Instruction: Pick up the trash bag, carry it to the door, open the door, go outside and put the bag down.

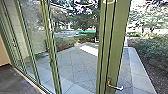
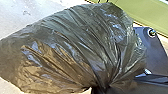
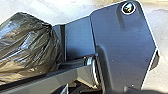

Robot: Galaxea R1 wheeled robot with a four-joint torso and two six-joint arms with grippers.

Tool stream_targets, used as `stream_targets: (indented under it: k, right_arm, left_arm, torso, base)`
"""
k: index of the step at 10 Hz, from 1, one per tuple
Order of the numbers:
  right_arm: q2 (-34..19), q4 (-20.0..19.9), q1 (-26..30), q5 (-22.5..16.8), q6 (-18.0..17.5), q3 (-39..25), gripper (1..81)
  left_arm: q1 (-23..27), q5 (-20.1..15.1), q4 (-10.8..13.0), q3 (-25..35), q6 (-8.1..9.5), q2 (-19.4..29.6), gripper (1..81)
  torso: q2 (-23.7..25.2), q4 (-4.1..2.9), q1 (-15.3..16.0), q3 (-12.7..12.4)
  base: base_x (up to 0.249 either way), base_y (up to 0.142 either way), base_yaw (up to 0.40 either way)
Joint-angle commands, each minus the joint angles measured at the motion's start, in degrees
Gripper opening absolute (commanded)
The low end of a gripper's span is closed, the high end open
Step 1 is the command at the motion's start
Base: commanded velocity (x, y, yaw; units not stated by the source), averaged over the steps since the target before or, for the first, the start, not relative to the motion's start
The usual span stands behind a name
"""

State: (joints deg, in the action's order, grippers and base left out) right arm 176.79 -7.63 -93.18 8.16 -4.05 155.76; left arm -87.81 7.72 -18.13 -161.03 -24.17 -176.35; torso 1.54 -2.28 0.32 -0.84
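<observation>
Grey paving [image 1: 75,60] outside, green-framed door [image 1: 117,45] reached, trash bag [image 2: 75,45] not yet set down there.
The paving spread towards twelve o'clock; the door stood at one, open or closed unclear. The bag, bunched at its neck, was close to the left wrist camera; pick-up and carry seemed done, exit and set-down left. The handle [image 1: 117,87] was at one. Neither claw's opening or hold could be told.

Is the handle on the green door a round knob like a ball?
No, the handle is a silvery lever that sticks out sideways from the green door.
</observation>
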Motion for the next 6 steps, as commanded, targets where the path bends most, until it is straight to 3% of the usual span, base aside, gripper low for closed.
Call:
stream_targets:
  k: [1, 5, 6]
  right_arm:
    - [0.6, 0.5, 2.5, -3.1, 0.3, -0.3, 81.1]
    - [0.5, 0.5, 2.3, -3.1, 0.3, -0.3, 81.1]
    - [0.5, 0.5, 2.2, -3.1, 0.3, -0.3, 81.1]
  left_arm:
    - [3.4, -2.4, 0.7, -0.2, -0.44, -0.1, 1.0]
    - [3.6, -2.5, 0.4, -0.2, -0.35, 0.1, 1.0]
    - [3.6, -2.4, 0.2, -0.2, -0.26, 0.1, 1.0]
  torso:
    - [0.0, 0.0, 0.0, 0.0]
    - [0.0, 0.0, 0.0, 0.0]
    - [0.0, 0.0, 0.0, 0.0]
  base:
    - [0.0, 0.0, 0.111]
    - [0.0, 0.0, 0.025]
    - [0.0, -0.095, 0.0]
